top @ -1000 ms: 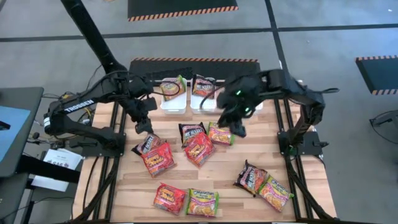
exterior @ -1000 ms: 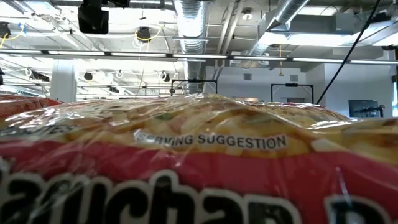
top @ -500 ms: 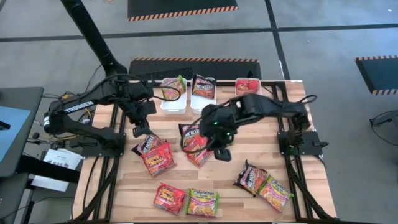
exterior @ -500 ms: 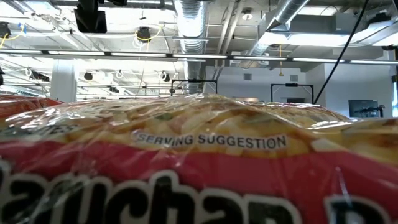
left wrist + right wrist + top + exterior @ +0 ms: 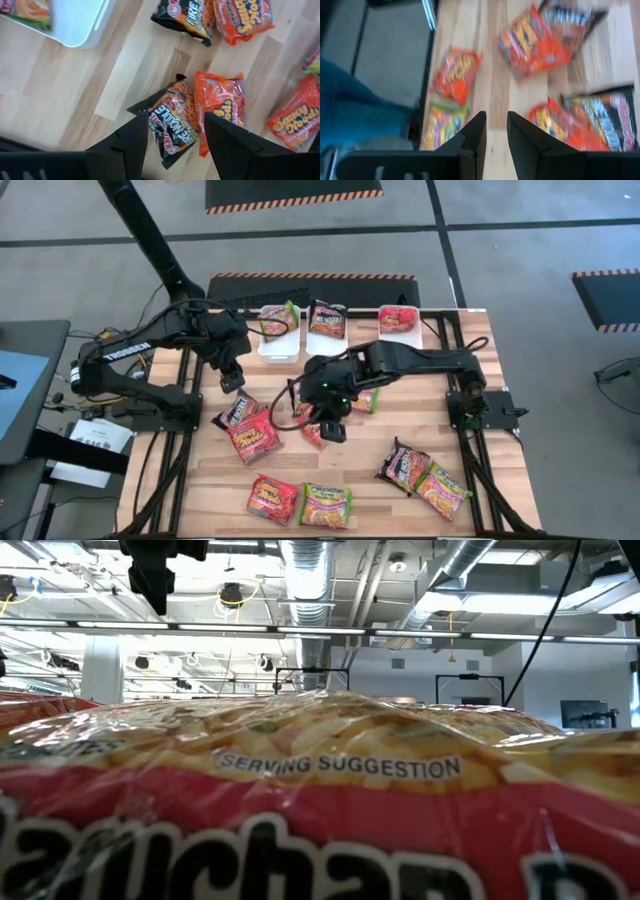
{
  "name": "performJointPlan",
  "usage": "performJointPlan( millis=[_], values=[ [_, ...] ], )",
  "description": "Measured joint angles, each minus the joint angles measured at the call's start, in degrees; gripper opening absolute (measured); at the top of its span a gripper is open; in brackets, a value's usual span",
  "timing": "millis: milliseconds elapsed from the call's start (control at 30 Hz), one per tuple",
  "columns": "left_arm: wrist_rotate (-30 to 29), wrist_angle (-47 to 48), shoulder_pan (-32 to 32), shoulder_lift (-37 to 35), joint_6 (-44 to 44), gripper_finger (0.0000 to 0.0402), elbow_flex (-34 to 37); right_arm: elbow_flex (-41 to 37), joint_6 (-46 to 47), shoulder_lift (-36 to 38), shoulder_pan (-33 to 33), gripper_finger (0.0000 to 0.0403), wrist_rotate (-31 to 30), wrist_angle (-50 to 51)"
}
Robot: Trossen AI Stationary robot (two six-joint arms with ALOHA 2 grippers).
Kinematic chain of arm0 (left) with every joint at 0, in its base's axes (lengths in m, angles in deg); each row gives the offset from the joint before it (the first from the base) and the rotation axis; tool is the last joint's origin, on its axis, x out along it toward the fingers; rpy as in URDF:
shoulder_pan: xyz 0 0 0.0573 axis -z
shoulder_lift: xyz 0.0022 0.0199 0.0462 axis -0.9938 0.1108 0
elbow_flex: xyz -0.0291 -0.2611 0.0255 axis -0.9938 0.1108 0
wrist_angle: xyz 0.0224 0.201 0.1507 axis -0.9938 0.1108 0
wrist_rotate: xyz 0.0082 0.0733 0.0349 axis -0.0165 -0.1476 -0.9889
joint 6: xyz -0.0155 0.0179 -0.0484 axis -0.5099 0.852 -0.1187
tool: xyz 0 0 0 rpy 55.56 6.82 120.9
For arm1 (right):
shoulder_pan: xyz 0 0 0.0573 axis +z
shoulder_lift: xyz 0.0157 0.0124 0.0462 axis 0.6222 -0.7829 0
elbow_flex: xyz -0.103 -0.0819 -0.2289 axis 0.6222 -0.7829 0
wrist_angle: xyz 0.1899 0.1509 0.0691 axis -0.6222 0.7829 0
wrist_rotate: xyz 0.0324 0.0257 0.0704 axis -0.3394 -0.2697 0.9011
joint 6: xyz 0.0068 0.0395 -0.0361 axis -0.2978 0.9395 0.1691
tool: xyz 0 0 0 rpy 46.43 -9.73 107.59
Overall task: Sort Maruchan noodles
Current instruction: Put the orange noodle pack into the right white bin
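Across the wooden surface (image 5: 470, 430) Maruchan noodles (image 5: 325, 505) lay scattered: red and green-yellow packets along the near edge, a dark and a green-yellow one at the near right, a dark and a red one left of centre. At the far edge three white trays (image 5: 280, 345) stood in a row, each with a packet in it: green-yellow in the left one, dark in the middle, red in the right.

Right hand (image 5: 333, 425) reached over the middle of the surface, above a cluster of packets it partly hid. Its wrist view showed the fingers (image 5: 472, 137) a narrow gap apart with nothing between them, bare wood and packets below.

Left hand (image 5: 232, 378) hovered left of centre, just beyond the dark packet (image 5: 172, 120) and the red packet (image 5: 220, 112) touching it. Fingers (image 5: 132, 135) part open, holding nothing, the dark packet showing through the gap.

Low view's lower half was filled by a pink-red and yellow packet (image 5: 320, 830) right at the camera; a dark arm part showed at its top left.
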Motion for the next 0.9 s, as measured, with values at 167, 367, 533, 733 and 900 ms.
performJointPlan(
  millis=[167,367,533,733,900],
  values=[
    [-0.70,-0.21,0.00,-0.02,0.09,0.0178,0.00,-0.07,1.00,-1.00,-0.12,0.0103,-0.05,-1.26],
    [-0.82,-0.26,0.00,0.00,-0.05,0.0178,0.00,-0.01,4.82,-0.89,-0.67,0.0103,-1.51,-6.14],
    [-0.81,-0.28,0.00,0.00,-0.05,0.0178,0.00,-0.01,5.61,-0.89,-1.16,0.0103,-1.78,-5.77],
    [-0.80,-0.30,0.00,0.00,-0.05,0.0178,0.00,-0.01,1.92,-0.90,-1.16,0.0107,-1.38,-1.48],
    [-0.80,-0.31,0.00,0.00,-0.09,0.0178,0.00,-0.01,-3.09,-1.13,-1.74,0.0171,-1.35,1.29]
  ],
)
